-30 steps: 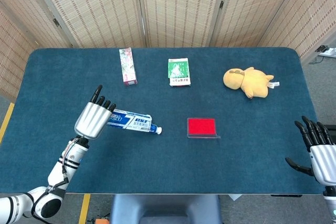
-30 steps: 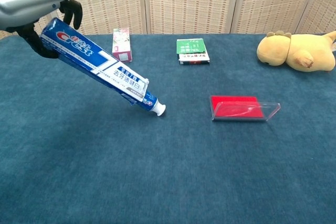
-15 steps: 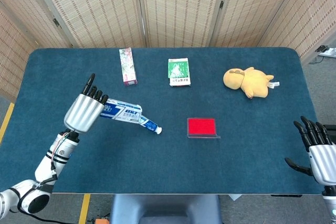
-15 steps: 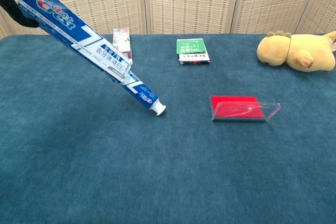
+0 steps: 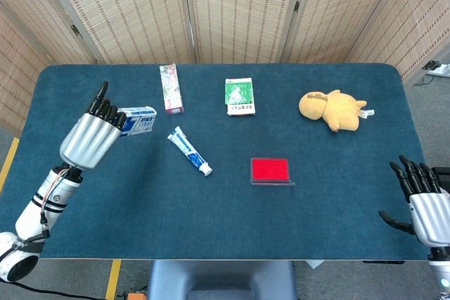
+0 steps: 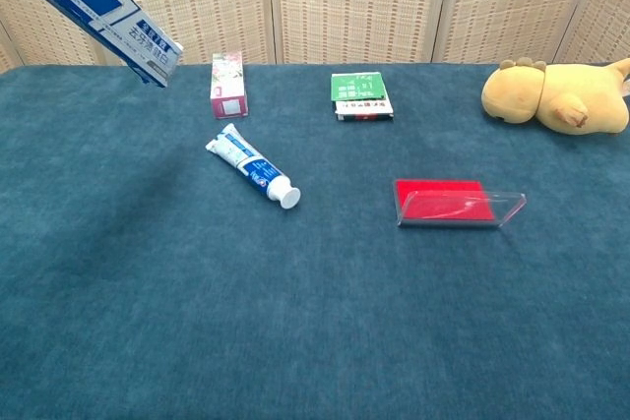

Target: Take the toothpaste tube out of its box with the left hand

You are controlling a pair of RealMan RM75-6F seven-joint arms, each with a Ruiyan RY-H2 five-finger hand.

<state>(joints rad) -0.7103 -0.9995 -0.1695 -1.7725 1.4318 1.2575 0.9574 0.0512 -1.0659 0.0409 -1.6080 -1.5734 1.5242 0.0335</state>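
- Since a second ago, the toothpaste tube (image 5: 189, 150) has slid fully out of its box (image 5: 137, 120) and now lies flat on the blue table (image 5: 323, 237), while the left hand (image 5: 89, 138) has carried the box up and away to the left.
- Blue cloth covers the whole table, with woven screens (image 5: 239, 5) standing behind it.
- Left hand, raised over the table's left side, grips the box, fingers wrapped over its near end; the open end points toward the tube.
- Right hand (image 5: 422, 198) hangs at the table's near right corner, fingers spread, holding nothing.
- Yellow plush toy (image 5: 332, 109) lies at far right, well apart from the tube.
- Box hangs tilted in the air in the chest view (image 6: 98, 7), clear of the cloth.
- Tube rests diagonally just right of the box, white cap (image 6: 287, 196) toward the near side, apart from the hand.
- Red card in a clear holder (image 5: 271, 171) sits right of the tube's cap.
- Green packet (image 5: 239, 95) and pink carton (image 5: 170, 88) lie along the far edge, beyond the tube.
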